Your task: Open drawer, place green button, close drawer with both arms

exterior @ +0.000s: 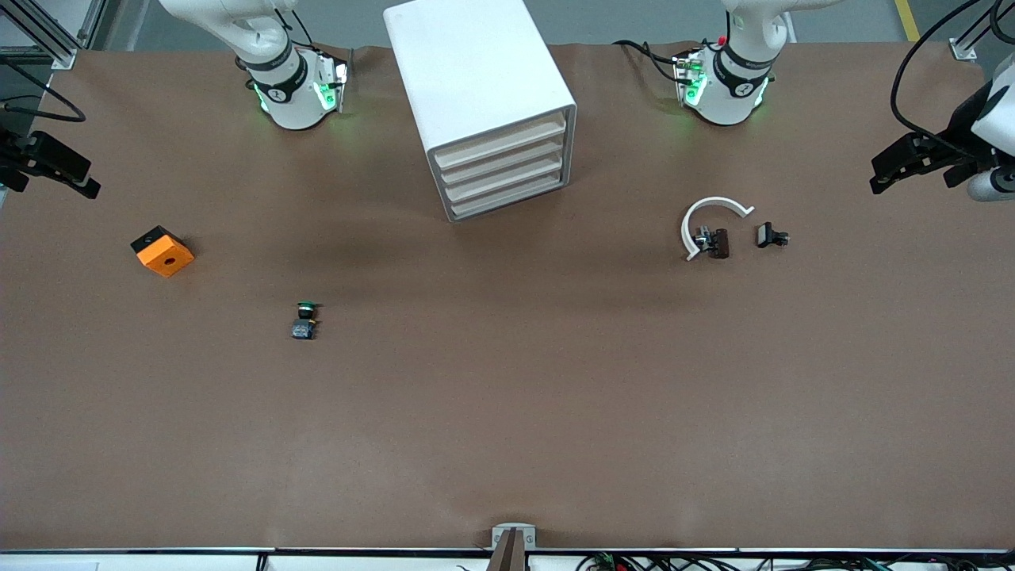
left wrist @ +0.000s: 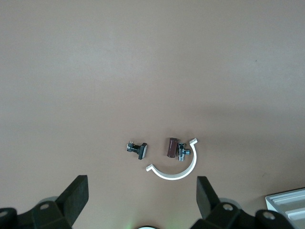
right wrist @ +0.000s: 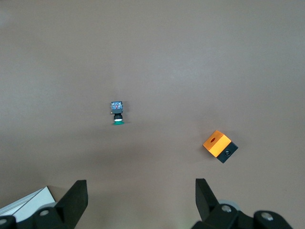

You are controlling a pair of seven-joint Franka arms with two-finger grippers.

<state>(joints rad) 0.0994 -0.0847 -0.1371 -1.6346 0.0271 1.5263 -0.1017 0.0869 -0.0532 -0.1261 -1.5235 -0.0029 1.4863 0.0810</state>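
Observation:
The white cabinet (exterior: 476, 71) stands between the two arm bases, with all four drawers shut. The drawer (exterior: 507, 198) is the lowest one, closest to the table. The button (exterior: 304, 319), with its green cap and dark body, lies on the table nearer the front camera than the cabinet, toward the right arm's end. It also shows in the right wrist view (right wrist: 117, 112). My right gripper (right wrist: 140, 193) is open and empty, high over the table. My left gripper (left wrist: 142, 193) is open and empty, high over a white curved clip (left wrist: 176, 169). Both hands show in the front view.
An orange cube with a hole (exterior: 162, 251) lies toward the right arm's end. The white curved clip (exterior: 710, 214), a brown piece (exterior: 718, 242) and a small black piece (exterior: 771, 235) lie toward the left arm's end. My black grippers reach in at both table ends.

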